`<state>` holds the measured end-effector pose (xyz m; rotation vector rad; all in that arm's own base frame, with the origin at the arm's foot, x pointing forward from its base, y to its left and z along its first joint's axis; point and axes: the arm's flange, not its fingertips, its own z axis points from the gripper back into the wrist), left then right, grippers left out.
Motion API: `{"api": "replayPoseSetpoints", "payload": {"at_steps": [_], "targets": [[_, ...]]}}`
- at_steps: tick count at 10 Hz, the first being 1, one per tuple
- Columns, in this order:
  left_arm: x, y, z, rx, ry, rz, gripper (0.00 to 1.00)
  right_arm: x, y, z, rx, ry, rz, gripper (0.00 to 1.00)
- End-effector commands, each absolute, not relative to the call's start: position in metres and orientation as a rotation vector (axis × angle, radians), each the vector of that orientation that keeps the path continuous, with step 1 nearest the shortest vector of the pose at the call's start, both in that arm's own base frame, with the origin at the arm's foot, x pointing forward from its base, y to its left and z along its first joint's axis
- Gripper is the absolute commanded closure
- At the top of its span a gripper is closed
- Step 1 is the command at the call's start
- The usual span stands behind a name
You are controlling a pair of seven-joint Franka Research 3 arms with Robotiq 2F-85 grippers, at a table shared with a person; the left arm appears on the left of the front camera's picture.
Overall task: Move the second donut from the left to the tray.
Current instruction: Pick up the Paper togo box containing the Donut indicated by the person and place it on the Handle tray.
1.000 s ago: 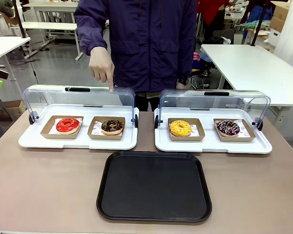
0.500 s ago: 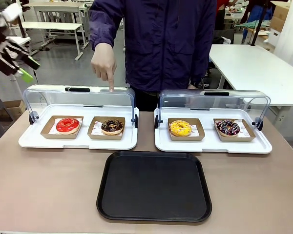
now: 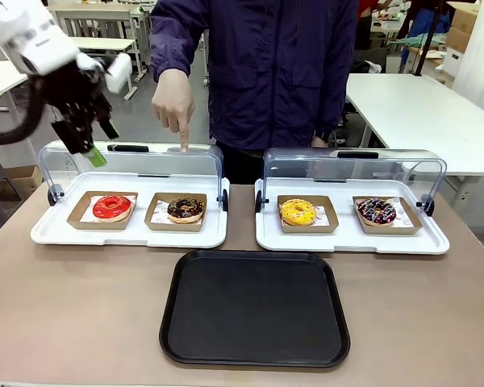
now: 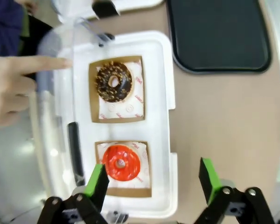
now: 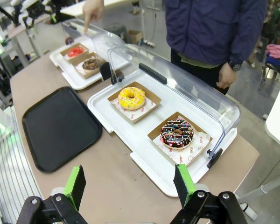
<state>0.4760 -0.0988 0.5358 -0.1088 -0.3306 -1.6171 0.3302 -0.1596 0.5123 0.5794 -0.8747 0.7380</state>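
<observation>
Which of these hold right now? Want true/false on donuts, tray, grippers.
1. Left gripper is open, holding nothing. True.
2. Right gripper is shut. False: open.
3. Yellow donut sits in the right white tray. True.
4. Crumb donut sits beside the yellow donut. False: it's beside the red donut in the left white tray.
5. Black tray holds no donut. True.
6. Hand points at the red donut. False: it points down behind the crumb donut.

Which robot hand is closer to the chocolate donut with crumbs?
Left. The left hand hovers above the lidded tray holding the crumb donut, at its red donut end; the right hand is off the other lidded tray, past the sprinkled donut.
</observation>
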Motion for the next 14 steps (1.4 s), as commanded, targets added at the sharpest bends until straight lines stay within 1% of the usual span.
{"api": "replayPoseSetpoints", "payload": {"at_steps": [1, 2, 4, 5, 6, 9, 10, 12, 14], "targets": [[0.482, -0.110, 0.504, -0.067, -0.256, -1.599, 0.00, 0.333, -0.161, 0.513, 0.585, -0.906, 0.754, 0.00], [0.482, -0.120, 0.487, -0.069, -0.226, -1.603, 0.00, 0.333, -0.161, 0.513, 0.585, -0.906, 0.754, 0.00], [0.485, -0.137, 0.460, -0.047, -0.224, -1.608, 0.00, 0.333, -0.161, 0.513, 0.585, -0.906, 0.754, 0.00], [0.489, -0.141, 0.456, -0.020, -0.269, -1.615, 0.00, 0.333, -0.161, 0.513, 0.585, -0.906, 0.754, 0.00], [0.485, -0.132, 0.462, -0.089, -0.225, -1.624, 0.00, 0.333, -0.161, 0.513, 0.585, -0.906, 0.754, 0.00], [0.485, -0.132, 0.462, -0.089, -0.225, -1.624, 0.00, 0.333, -0.161, 0.513, 0.585, -0.906, 0.754, 0.00], [0.488, -0.136, 0.456, -0.081, -0.234, -1.625, 0.00, 0.333, -0.161, 0.513, 0.585, -0.906, 0.754, 0.00], [0.474, -0.153, 0.440, -0.049, -0.274, -1.626, 0.00, 0.333, -0.161, 0.513, 0.585, -0.906, 0.754, 0.00], [0.476, -0.165, 0.424, -0.003, -0.277, -1.575, 0.00, 0.333, -0.161, 0.513, 0.585, -0.906, 0.754, 0.00]]}}
